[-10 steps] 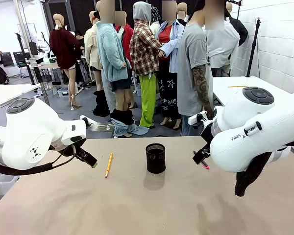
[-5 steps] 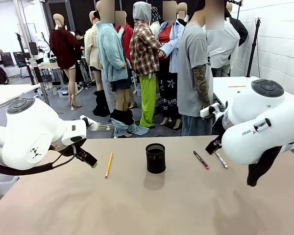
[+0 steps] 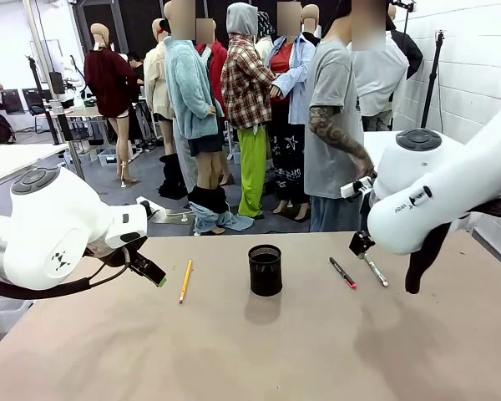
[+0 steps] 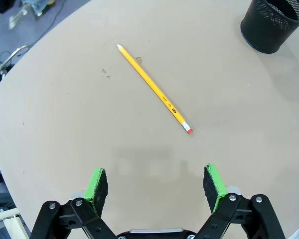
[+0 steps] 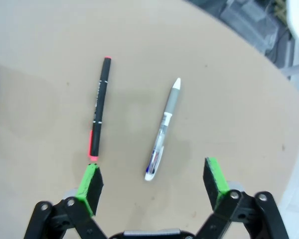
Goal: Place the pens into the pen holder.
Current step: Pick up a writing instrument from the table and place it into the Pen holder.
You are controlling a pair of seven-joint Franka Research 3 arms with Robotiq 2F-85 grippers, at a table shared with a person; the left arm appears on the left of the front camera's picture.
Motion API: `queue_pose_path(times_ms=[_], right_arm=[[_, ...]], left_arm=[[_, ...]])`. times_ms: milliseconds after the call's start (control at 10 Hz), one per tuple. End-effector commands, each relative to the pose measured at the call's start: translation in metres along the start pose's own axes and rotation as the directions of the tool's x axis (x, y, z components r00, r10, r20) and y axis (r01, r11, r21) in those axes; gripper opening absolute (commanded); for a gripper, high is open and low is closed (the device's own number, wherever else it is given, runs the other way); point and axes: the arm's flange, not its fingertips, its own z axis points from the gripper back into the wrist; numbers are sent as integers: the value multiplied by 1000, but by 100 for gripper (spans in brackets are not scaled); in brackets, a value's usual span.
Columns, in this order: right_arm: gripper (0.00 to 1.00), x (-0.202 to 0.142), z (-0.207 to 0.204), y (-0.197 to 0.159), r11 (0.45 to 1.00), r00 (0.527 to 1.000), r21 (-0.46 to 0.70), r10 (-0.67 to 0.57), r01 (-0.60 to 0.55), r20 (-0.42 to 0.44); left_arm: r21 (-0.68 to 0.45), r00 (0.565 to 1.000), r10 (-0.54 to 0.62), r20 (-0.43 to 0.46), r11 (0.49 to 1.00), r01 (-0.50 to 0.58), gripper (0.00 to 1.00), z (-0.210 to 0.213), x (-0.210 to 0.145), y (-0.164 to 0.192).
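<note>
The pen holder (image 3: pixel 265 270), one black mesh cup, stands upright on the counter (image 3: pixel 259 359). From the front its inside is too dark to read, and in the left wrist view the picture's top corner cuts off its rim (image 4: pixel 274 25).

The right pincer (image 3: pixel 361 243) is mostly hidden behind its own arm from the front. Its wrist view shows it (image 5: pixel 150 167) spread wide and holding nothing. The left pincer (image 3: pixel 154 274) shows little more than one green-tipped finger from the front. Its own camera shows it (image 4: pixel 155 174) gaping just as wide and also bare.

There are three writing sticks, all lying flat outside the cup:
- One yellow pencil (image 3: pixel 185 281) lies to the holder's left, well apart from it, with its red eraser end (image 4: pixel 189 130) towards the left pincer.
- One black marker (image 3: pixel 343 273) with a pink end lies to the holder's right.
- One clear pen (image 3: pixel 377 272) with a grey grip and white tip lies farther right of the holder, beside the marker but not touching it.

In the right wrist view the marker (image 5: pixel 99 114) and pen (image 5: pixel 163 129) lie just ahead of the fingertips, and the pen is the closer of the two to the counter's curved edge. On the holder's near side the counter is bare and open. A person (image 3: pixel 334 125) stands beyond the counter's far edge, behind the holder and to its right.
</note>
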Motion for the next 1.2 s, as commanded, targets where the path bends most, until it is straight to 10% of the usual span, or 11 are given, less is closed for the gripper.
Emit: queue_pose_path(times_ms=[0,1100], right_arm=[[100,26,-26,-3,999,996,-12,-50,49,-75],[100,49,-88,-26,983,963,74,-146,166,-228]], left_arm=[[0,1000,3,1,1000,-3,100,0,0,1],[0,1000,3,1,1000,-3,100,0,0,1]])
